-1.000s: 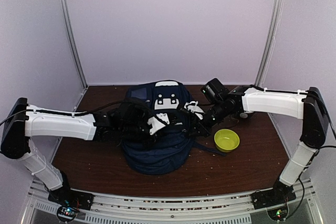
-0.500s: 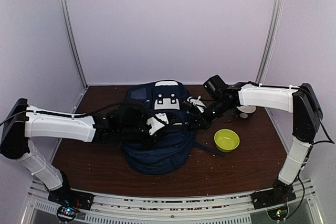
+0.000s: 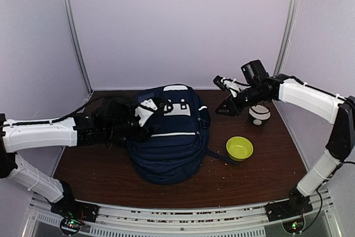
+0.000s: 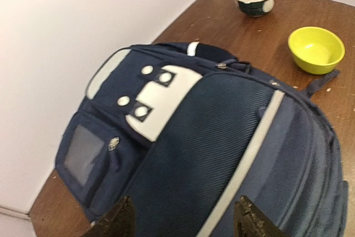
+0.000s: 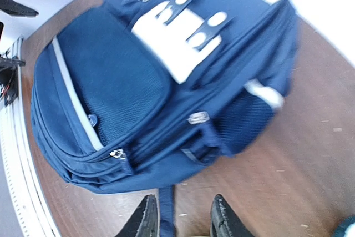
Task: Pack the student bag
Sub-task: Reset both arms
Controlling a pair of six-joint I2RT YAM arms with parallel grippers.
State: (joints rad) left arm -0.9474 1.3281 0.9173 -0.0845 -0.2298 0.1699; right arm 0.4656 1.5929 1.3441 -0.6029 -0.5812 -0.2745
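Your arms are now off the bag (image 3: 172,137): a second ago both tools sat on its top, now the right hangs clear and the left is still over the bag. Your left tool (image 4: 183,220) stands wide with nothing in it; your right tool (image 5: 183,217) is narrower and also empty. The bag lies face-up mid-counter (image 3: 249,181), zips looking closed. A yellow bowl (image 3: 239,148) and a small white-and-dark pot (image 3: 258,115) sit outside, to its right. Judgement: bag released; either packing is finished or those two still go in

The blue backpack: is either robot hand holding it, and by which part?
Nothing is held. The left hand is open over the backpack, the right hand open and clear of it.
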